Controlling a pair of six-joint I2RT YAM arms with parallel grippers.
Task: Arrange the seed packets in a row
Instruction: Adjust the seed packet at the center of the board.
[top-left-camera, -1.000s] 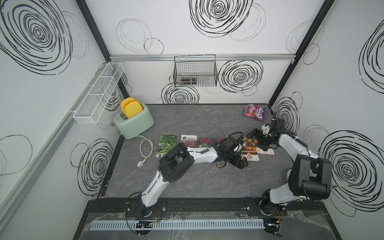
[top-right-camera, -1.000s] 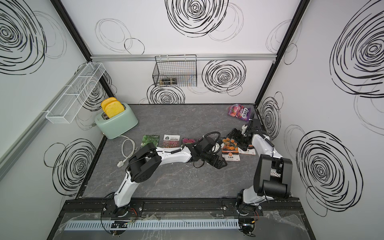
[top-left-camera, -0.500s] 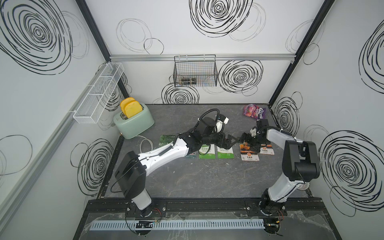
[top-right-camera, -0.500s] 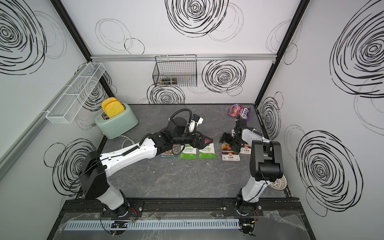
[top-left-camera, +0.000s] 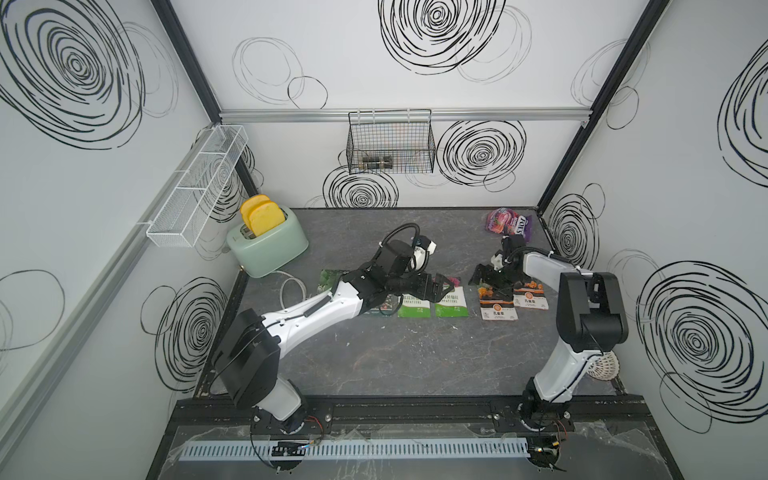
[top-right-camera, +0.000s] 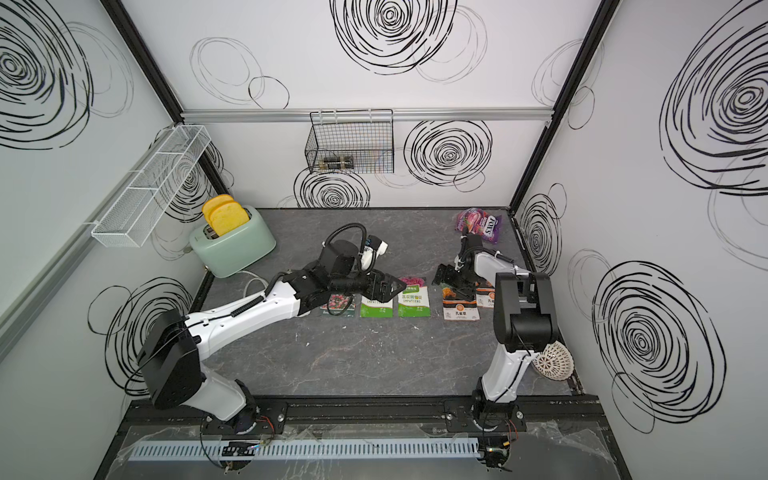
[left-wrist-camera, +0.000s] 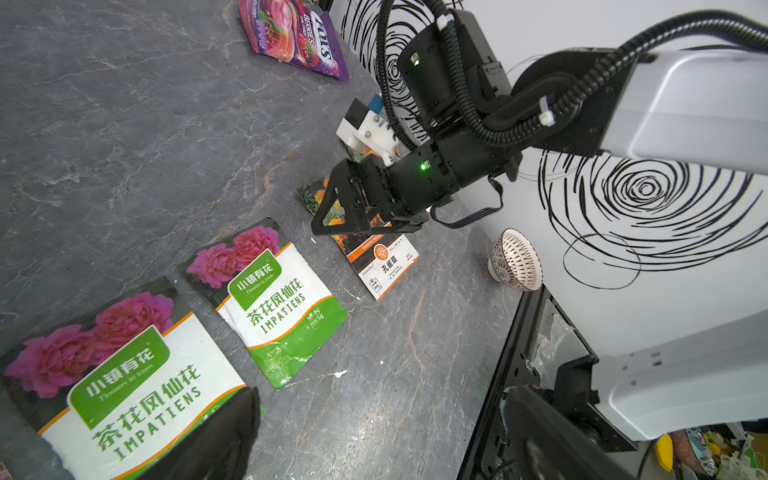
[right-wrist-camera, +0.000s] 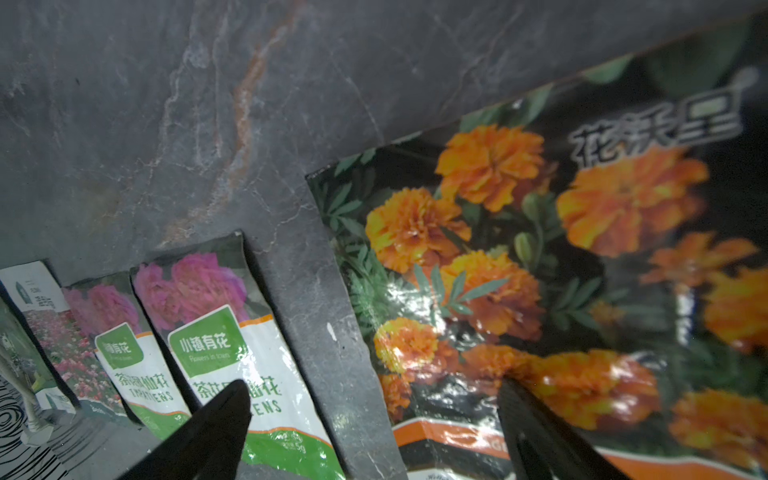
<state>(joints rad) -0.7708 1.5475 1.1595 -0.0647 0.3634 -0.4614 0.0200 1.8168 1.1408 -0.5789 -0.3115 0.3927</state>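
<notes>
Stock as I read it from my console, left to right in both top views.

1. Mint-green toaster (top-left-camera: 268, 249) at the back-left of the grey tabletop (top-left-camera: 415, 357). Two yellow toast slices (top-left-camera: 261, 217) stand in its slots, and a white cable (top-left-camera: 288, 286) is looped just beside it.
2. Seed packets: six, lying flat in one line across the middle of the tabletop.
   - dark green packet (top-left-camera: 329, 279), partly hidden by the left arm
   - red-pink field packet (top-right-camera: 340, 306)
   - first Impatiens packet (top-left-camera: 413, 306)
   - second Impatiens packet (top-left-camera: 451, 306), just beside the first
   - first marigold packet (top-left-camera: 498, 309), after a small gap
   - second marigold packet (top-left-camera: 532, 298), set slightly farther back
3. Left jaws: spread wide and empty, hovering over the Impatiens pair.
4. Right jaws: spread wide and gripping nothing, low over the top edge of the first marigold packet. I cannot tell whether a tip touches it.
5. Purple-pink candy bag (top-left-camera: 509, 222) in the back-right corner, well apart from the row.
6. Patterned bowl (top-left-camera: 602, 368) at the front right, beside the right arm.
</notes>
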